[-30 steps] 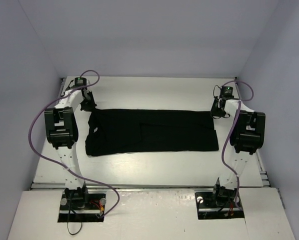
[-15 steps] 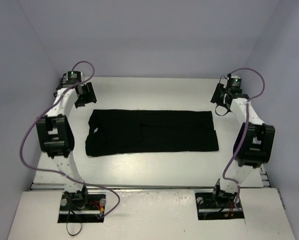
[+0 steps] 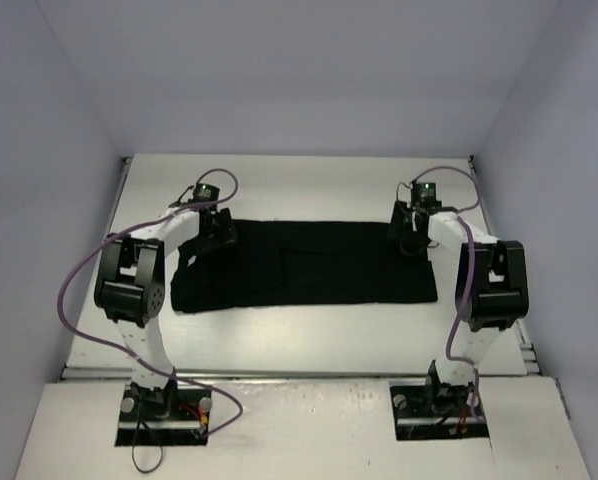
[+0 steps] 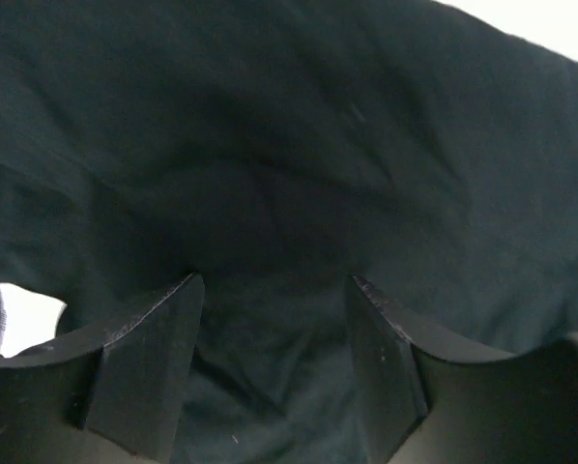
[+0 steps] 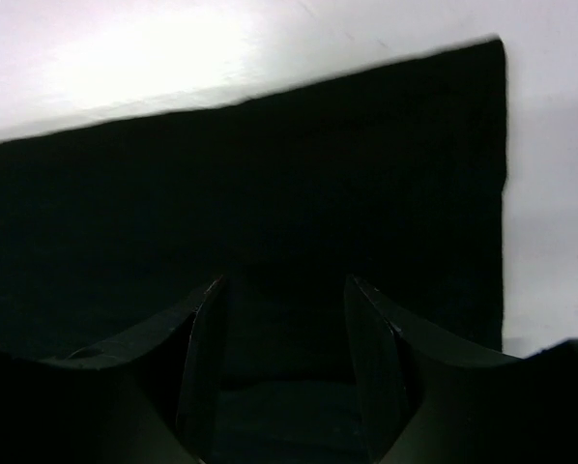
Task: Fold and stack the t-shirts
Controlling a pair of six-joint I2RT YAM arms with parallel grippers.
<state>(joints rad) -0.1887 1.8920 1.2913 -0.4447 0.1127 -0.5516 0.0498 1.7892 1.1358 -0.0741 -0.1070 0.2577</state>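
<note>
Left gripper (image 3: 215, 231) open over shirt (image 3: 309, 265) left end; right gripper (image 3: 411, 230) open over right end, nothing gripped.

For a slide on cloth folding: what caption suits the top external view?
Left gripper and right gripper, both open, over opposite ends of the black t-shirt on the table.
</note>
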